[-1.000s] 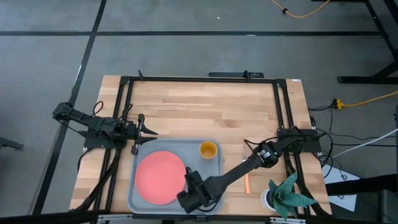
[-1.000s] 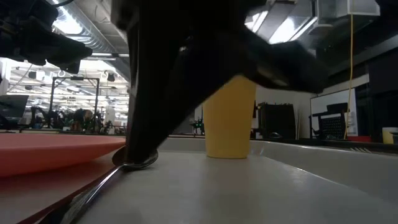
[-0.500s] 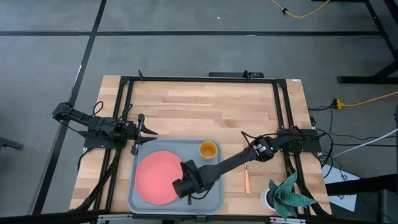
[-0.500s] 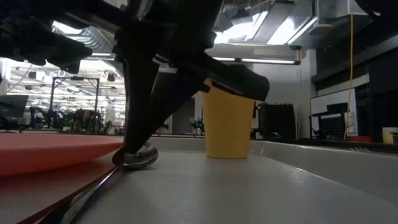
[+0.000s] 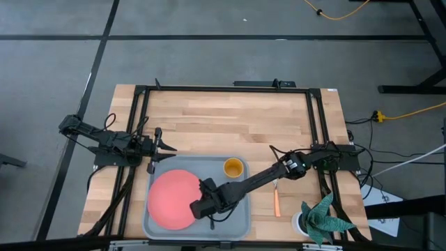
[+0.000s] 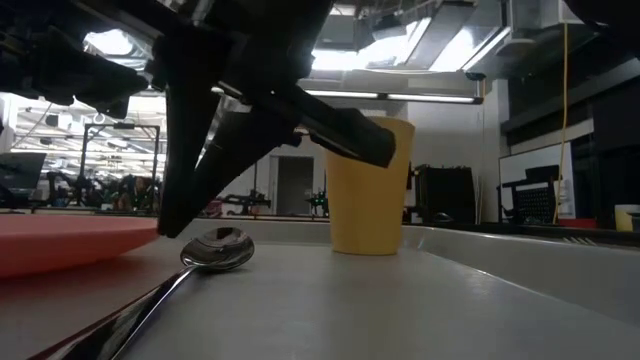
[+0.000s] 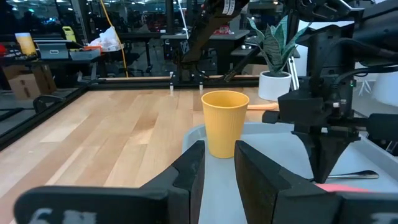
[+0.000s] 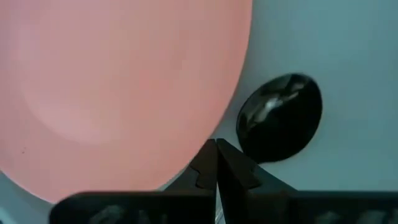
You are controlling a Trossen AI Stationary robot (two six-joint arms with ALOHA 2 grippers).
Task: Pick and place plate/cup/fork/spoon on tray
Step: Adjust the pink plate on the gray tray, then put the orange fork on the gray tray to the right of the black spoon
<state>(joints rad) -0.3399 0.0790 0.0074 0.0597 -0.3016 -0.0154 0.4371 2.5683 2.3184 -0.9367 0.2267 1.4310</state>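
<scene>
Plate (image 5: 171,208), cup (image 5: 233,167) and spoon (image 6: 215,249) already on tray (image 5: 240,222), fork (image 5: 276,203) left on counter (image 5: 223,118) beside it; right hand (image 5: 197,209) closed empty over plate edge, left hand (image 5: 166,147) idle, part-open, empty.

Robotics lab/workshop: concrete floor (image 5: 56,77) with taped lines, more framed benches (image 7: 74,59) behind, exposed ceiling ducts (image 6: 150,40), loose yellow cable (image 5: 341,10).

wooden table (image 5: 230,118), grey tray (image 5: 240,217), fork (image 5: 276,204), potted plant (image 5: 322,217)
</scene>
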